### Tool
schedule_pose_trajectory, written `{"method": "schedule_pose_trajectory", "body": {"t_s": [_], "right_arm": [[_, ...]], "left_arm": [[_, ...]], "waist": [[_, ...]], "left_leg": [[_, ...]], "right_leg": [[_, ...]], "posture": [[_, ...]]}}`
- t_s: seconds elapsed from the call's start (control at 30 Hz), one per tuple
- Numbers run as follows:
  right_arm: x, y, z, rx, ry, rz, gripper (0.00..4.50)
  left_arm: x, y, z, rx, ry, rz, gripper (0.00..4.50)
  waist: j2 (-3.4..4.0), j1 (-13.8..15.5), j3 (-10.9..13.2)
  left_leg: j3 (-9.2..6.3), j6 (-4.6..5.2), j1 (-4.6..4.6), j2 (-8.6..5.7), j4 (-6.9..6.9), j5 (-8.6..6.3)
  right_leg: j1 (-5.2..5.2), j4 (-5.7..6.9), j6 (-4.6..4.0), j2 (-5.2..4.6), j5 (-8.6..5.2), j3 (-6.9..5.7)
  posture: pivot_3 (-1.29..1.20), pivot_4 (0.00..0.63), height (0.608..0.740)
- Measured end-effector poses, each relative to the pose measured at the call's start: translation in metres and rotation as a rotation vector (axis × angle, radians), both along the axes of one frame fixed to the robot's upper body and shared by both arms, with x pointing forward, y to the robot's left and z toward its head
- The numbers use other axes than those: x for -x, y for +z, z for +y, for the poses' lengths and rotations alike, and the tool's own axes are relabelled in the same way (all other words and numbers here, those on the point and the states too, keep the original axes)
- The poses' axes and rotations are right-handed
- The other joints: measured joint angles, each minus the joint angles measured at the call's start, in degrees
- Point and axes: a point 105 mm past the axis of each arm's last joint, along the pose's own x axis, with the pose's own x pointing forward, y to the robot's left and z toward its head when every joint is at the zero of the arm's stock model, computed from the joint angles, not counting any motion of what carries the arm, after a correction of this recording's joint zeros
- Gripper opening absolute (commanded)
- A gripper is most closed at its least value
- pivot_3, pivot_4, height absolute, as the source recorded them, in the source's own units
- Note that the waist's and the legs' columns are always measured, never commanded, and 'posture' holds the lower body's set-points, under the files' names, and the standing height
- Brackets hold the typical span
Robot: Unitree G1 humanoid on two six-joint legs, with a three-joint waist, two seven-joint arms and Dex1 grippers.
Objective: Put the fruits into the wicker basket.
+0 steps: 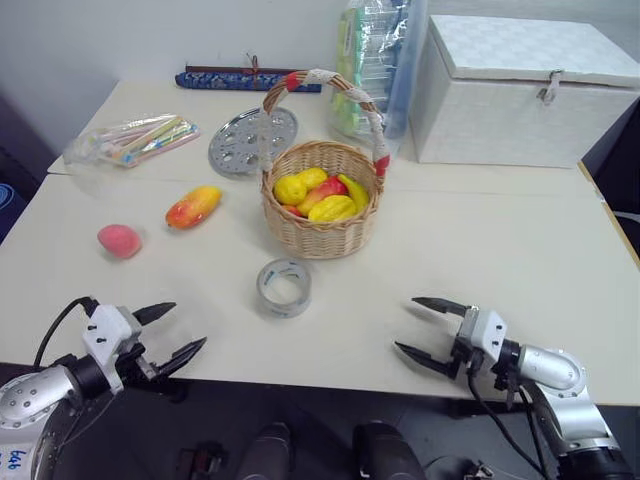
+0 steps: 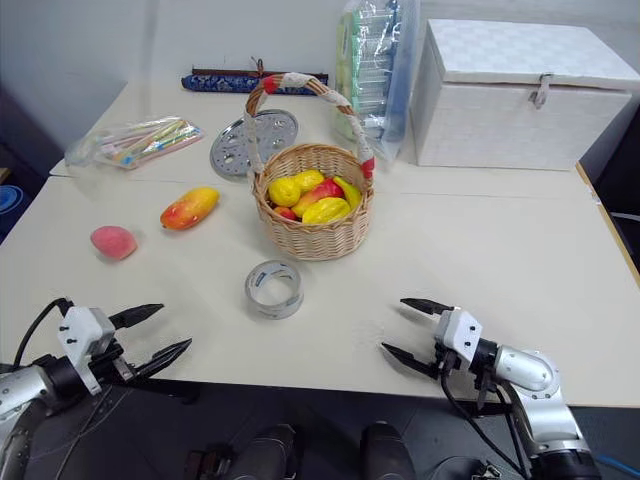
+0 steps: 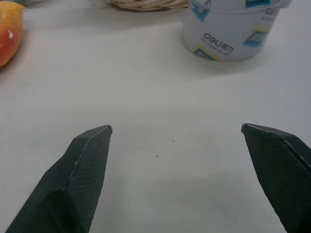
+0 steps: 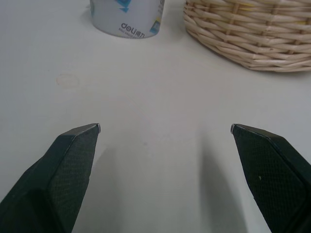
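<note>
Wicker basket (image 1: pixel 322 215) at table centre, holding yellow and red fruits (image 1: pixel 318 193); mango (image 1: pixel 193 206) and pink peach (image 1: pixel 119 240) lying loose to its left. Tape roll (image 1: pixel 284 287) just near of the basket. Left gripper (image 1: pixel 168 332) and right gripper (image 1: pixel 420 326) both spread wide and empty at the near edge.

I see a wide cream-white counter (image 1: pixel 520 250) made of two slabs meeting at a seam that runs across it, pushed against a plain pale wall (image 1: pixel 120 35). At the far right of the counter stands a white lidded box with a quilted pattern and a metal clasp (image 1: pixel 520 90). Light falls evenly, with soft shadows. Below the near edge the floor (image 1: pixel 330 415) looks dark grey.
</note>
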Motion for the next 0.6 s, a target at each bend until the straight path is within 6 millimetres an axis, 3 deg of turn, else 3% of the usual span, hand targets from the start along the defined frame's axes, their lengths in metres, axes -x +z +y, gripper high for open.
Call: {"method": "schedule_pose_trajectory", "body": {"t_s": [0.2, 0.43, 0.5, 0.6], "right_arm": [[0.001, 0.005, 0.002, -0.076, 0.007, 0.05, 4.5], [0.009, 0.027, 0.02, -0.138, 0.064, 0.0, 4.5], [0.012, 0.041, 0.029, -0.175, 0.101, -0.044, 4.5], [0.015, 0.072, 0.042, -0.236, 0.174, -0.119, 4.5]], "left_arm": [[-0.002, 0.011, 0.006, -0.031, -0.03, 0.018, 4.48], [-0.003, 0.022, 0.001, -0.065, -0.138, 0.082, 4.48], [-0.011, 0.033, -0.01, -0.083, -0.2, 0.049, 4.48], [-0.022, 0.052, -0.045, -0.14, -0.38, -0.007, 4.48]], "waist": [[0.01, 0.0, 0.0], [0.02, 0.0, 0.0], [0.03, 0.1, 0.0], [0.04, 0.2, 0.0]], "left_leg": [[-0.01, 0.01, 0.0, 0.01, -0.01, -0.01], [-0.02, 0.01, 0.0, 0.02, -0.01, -0.02], [-0.03, 0.0, -0.01, 0.02, -0.01, -0.02], [-0.07, -0.04, -0.03, -0.02, 0.0, -0.01]], "right_leg": [[0.0, 0.0, 0.0, -0.01, 0.0, 0.01], [-0.01, -0.01, -0.01, -0.02, 0.0, 0.02], [-0.02, -0.01, -0.03, -0.02, 0.01, 0.02], [0.0, -0.04, -0.02, -0.04, 0.04, 0.01]], "posture": [[0.0, 0.15, 0.74], [0.0, 0.15, 0.74], [0.0, 0.15, 0.74], [0.0, 0.15, 0.74]]}}
